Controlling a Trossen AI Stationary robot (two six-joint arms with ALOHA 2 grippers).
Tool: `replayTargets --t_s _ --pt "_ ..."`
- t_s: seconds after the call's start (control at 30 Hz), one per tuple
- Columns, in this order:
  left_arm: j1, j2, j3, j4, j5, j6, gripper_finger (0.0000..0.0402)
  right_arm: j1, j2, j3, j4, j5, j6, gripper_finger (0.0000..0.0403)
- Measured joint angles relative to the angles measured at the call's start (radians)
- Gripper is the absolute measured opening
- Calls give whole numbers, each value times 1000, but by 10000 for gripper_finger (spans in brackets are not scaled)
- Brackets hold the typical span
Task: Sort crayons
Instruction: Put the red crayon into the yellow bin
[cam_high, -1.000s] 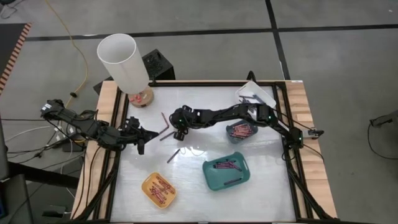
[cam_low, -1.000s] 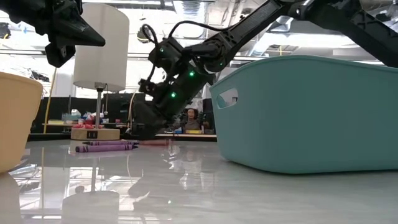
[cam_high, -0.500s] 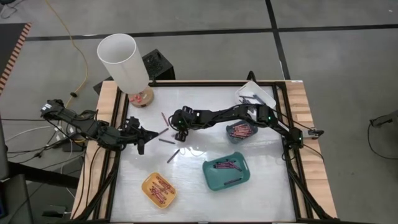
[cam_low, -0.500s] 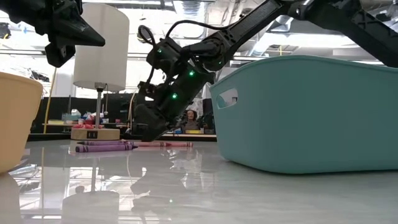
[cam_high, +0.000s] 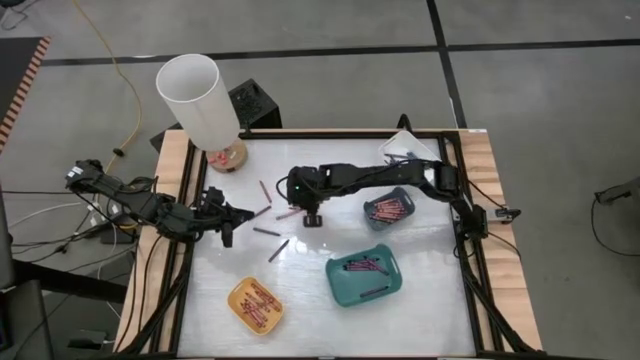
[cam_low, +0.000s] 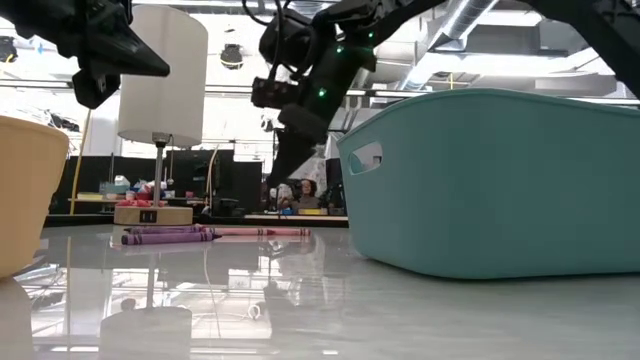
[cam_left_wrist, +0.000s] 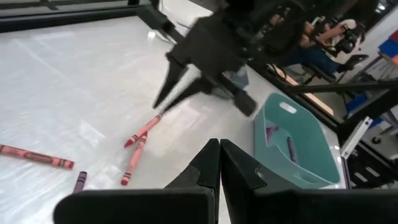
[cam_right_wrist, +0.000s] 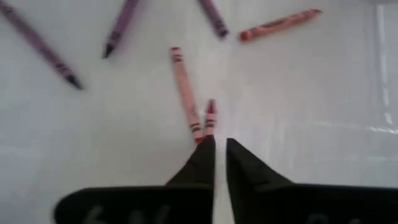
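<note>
Wrapper print on the pink crayon (cam_right_wrist: 185, 87) is too small to read

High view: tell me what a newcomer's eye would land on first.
The right arm stretches across the white table, its right gripper hanging near the middle over loose crayons scattered on the surface. A tall white lamp stands at the table's far left corner. Three trays with crayons in them sit nearer: a yellow tray, a teal tray and a small blue-grey tray.
</note>
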Motion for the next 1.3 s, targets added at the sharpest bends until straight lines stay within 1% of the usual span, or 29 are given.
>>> replayTargets --t_s 0.07,0.23,0.3,0.37,0.5,0.9,1.03,1.1,1.3 --pt "0 0 0 -1 -3 0 0 1 0 0 -7 -20 -12 71" --pt "0 0 0 -2 -2 -1 0 -5 48 -4 -2 -26 -8 156" --pt "0 0 0 -3 -1 -1 0 -8 56 -5 -2 -24 -7 181" --pt "0 0 0 -4 -1 -1 0 -14 74 -3 14 -17 -7 194" --pt "0 0 0 -7 -1 -7 0 -25 88 -7 -31 -17 -6 197" --pt "0 0 0 -14 2 -13 0 -52 86 -4 -43 -25 7 165" --pt "0 0 0 -14 19 -14 0 -53 86 -4 -44 -28 12 164" --pt "0 0 0 -14 20 -14 0 -53 86 -4 -47 -47 12 164" --pt "0 0 0 -15 24 -24 0 -52 123 -2 -35 -58 14 164"
